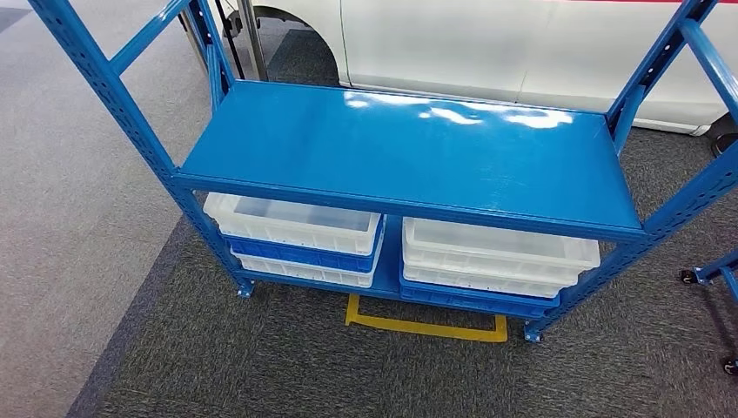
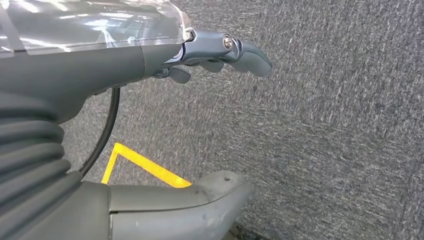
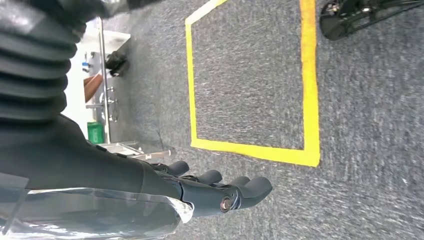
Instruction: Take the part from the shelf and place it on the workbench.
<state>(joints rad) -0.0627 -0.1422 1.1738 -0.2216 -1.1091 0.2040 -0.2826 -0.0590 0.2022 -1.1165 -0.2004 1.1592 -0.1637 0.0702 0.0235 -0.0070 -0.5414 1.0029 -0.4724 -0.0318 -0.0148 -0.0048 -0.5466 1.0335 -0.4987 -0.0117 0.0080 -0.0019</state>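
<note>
With our left hand (image 2: pixel 220 52) and right hand (image 3: pixel 220 192) spread and holding nothing above the grey carpet floor (image 2: pixel 325 140), we might grab the wrong white plastic bin (image 1: pixel 291 225) under the blue metal shelf (image 1: pixel 409 152), since we see no part there.

1. The shelf (image 1: pixel 400 165) is seen from high up, looking forward and down.
2. Grey carpet (image 2: pixel 325 140) is viewed closely from behind the left hand (image 2: pixel 200 55).
3. The same carpet and yellow tape (image 3: pixel 310 90) are viewed from behind the right hand (image 3: pixel 220 192).
</note>
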